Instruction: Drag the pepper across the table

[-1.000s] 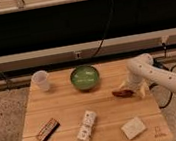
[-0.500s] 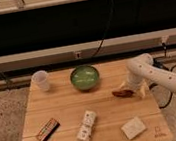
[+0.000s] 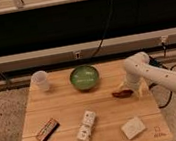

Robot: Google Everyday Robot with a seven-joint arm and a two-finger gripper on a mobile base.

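The pepper (image 3: 122, 93) is a small dark reddish-brown tapered piece lying on the light wooden table (image 3: 62, 109), right of centre. My gripper (image 3: 133, 89) comes down from the white arm on the right and sits at the pepper's right end, touching or just over it. The pepper's right tip is hidden by the gripper.
A green bowl (image 3: 84, 77) stands at the back centre. A clear plastic cup (image 3: 41, 80) is at the back left. A flat dark box with a red edge (image 3: 47, 130) lies front left. A long white object (image 3: 86, 130) lies front centre, a white packet (image 3: 133, 128) front right.
The gripper has shifted very slightly; otherwise the scene looks the same.
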